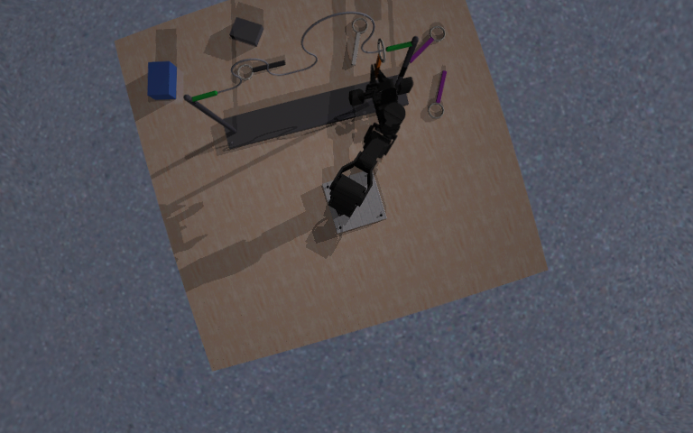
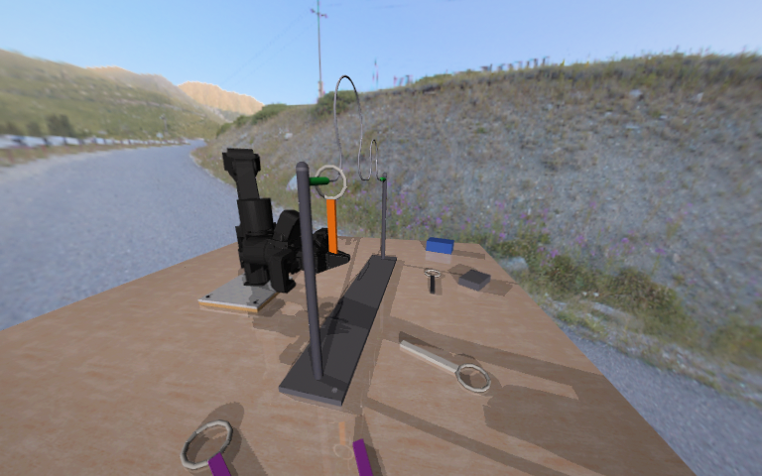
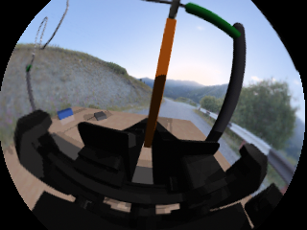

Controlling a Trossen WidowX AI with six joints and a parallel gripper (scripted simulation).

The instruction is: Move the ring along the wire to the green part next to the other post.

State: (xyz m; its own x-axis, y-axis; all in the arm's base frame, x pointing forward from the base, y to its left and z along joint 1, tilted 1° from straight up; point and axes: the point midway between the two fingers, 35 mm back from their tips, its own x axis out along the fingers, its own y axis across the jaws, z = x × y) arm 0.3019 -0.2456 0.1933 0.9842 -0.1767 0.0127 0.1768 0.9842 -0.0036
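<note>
The ring [image 1: 379, 42] [image 2: 345, 181] stands upright around the grey wire [image 1: 347, 13] [image 2: 346, 75], just past the inner end of the near green part [image 1: 398, 46] [image 2: 319, 180] [image 3: 211, 16] by the near post [image 1: 407, 59] [image 2: 309, 269] [image 3: 238, 67]. The wire passes through it; the exact gap is too small to tell. The orange handle [image 1: 378, 62] [image 2: 331, 224] [image 3: 164, 62] hangs below. My gripper [image 1: 376, 72] [image 2: 335, 256] [image 3: 150, 122] is shut on its lower end. The far green part [image 1: 204, 96] [image 2: 382, 179] is by the far post [image 1: 209, 113] [image 2: 384, 218].
The dark base [image 1: 275, 116] [image 2: 359, 305] joins the posts. The wire has a tall arch and a smaller loop. Purple-handled rings, a white-handled ring and a black-handled ring lie on the table. A blue block [image 1: 161, 80] [image 2: 439, 245] and dark block [image 1: 246, 32] [image 2: 474, 279] stand beyond.
</note>
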